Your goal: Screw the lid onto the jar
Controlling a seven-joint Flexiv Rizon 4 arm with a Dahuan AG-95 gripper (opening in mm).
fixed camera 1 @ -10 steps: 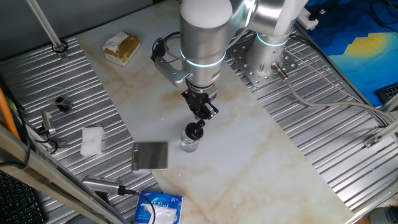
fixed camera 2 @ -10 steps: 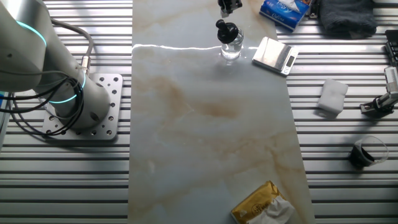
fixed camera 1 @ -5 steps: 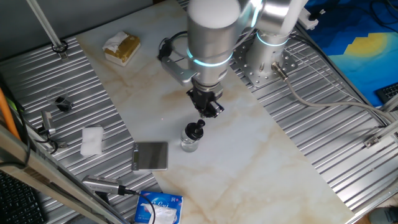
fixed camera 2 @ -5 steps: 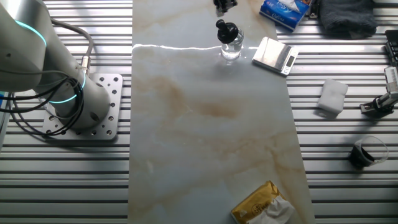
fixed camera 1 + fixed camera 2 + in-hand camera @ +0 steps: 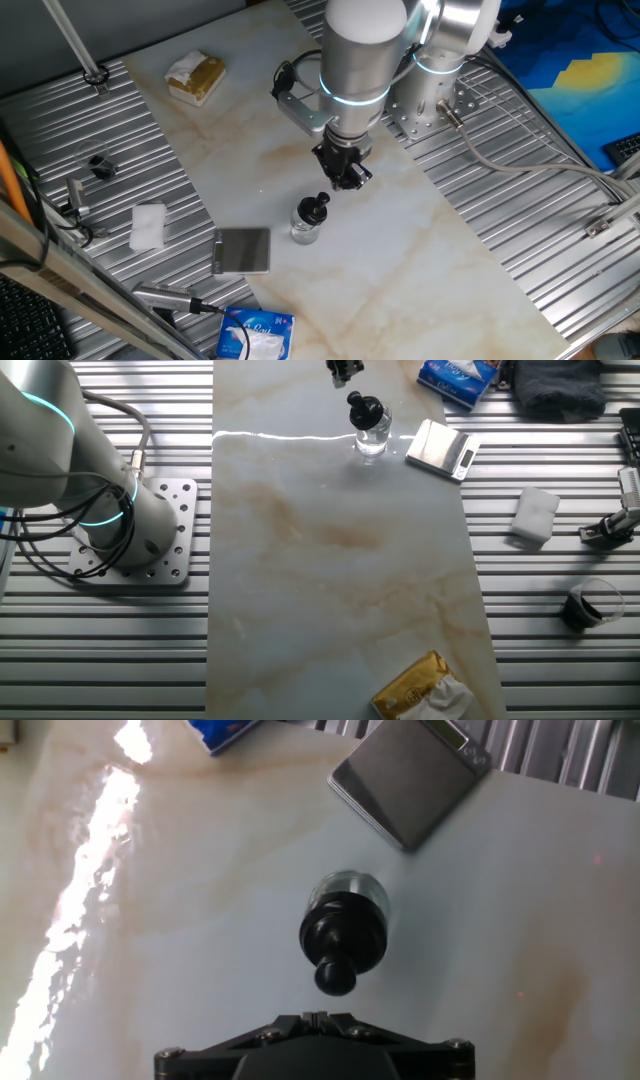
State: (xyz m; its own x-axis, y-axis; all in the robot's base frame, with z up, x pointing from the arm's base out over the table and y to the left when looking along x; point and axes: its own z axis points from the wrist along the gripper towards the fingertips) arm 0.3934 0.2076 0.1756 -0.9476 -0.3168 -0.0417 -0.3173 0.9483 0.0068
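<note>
The jar (image 5: pixel 306 229) stands upright on the marble table top (image 5: pixel 420 250), with the lid (image 5: pixel 316 207) sitting on its mouth, knob up. In the hand view the lid (image 5: pixel 343 937) covers the jar (image 5: pixel 352 895) almost fully; only a rim of clear glass shows behind it. Whether the lid is threaded tight cannot be told.

The gripper (image 5: pixel 345 178) hangs above and to the side of the jar, apart from the lid, holding nothing. Its fingers are closed. In the other fixed view the gripper (image 5: pixel 345 370) is cut by the top edge, near the lid (image 5: pixel 364 409).

1 grey square plate (image 5: pixel 243 250) lies just beside the jar. A blue packet (image 5: pixel 256 334) lies near the table's edge, and a white block (image 5: pixel 148 226) rests on the ribbed metal surface.
</note>
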